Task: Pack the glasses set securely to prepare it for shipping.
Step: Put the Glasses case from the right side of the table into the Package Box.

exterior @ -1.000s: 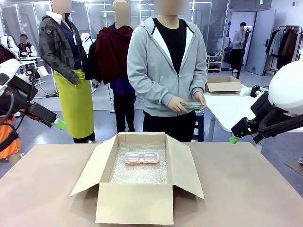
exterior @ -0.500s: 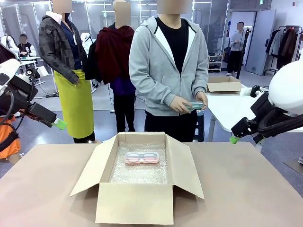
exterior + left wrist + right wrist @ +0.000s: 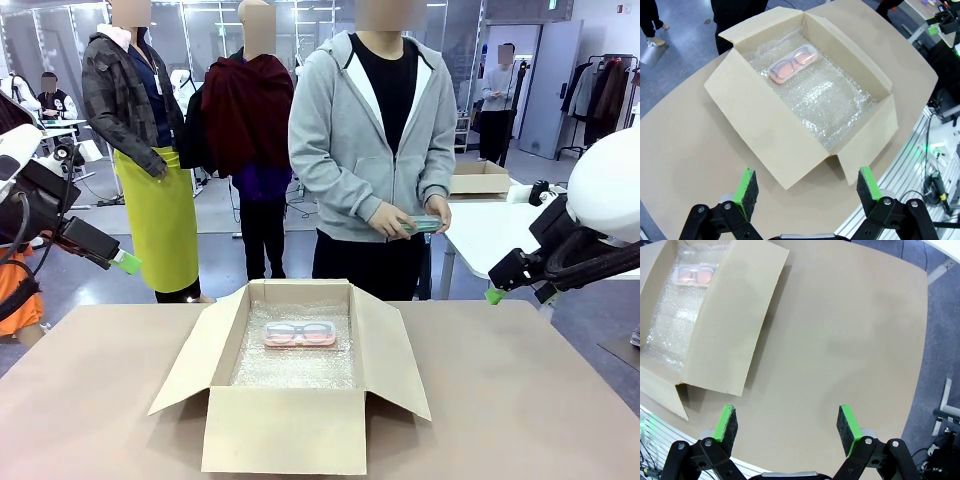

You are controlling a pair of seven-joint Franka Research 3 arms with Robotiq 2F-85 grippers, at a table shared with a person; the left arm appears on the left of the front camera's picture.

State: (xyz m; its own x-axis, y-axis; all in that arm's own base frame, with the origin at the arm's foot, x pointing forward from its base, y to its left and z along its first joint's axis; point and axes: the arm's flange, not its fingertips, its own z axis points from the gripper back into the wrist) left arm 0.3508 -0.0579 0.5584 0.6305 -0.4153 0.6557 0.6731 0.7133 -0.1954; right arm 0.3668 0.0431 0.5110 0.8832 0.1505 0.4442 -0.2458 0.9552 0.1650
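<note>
Pink case (image 3: 300,337) lies on bubble wrap (image 3: 290,372) at far end of open box (image 3: 285,432), cushioned for shipping. Person's hands (image 3: 392,220) hold mint case (image 3: 428,224) at far side, likely next in. Left gripper (image 3: 806,181) and right gripper (image 3: 786,421) hang wide of box, jaws released, empty.

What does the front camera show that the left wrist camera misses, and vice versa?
Front: a mint green glasses case held by a person in a grey hoodie. Left wrist: the left claw with its two green pads spread open, and cables beside the table. Both: the brown cardboard box lined with bubble wrap, pale pink glasses case inside.
</note>
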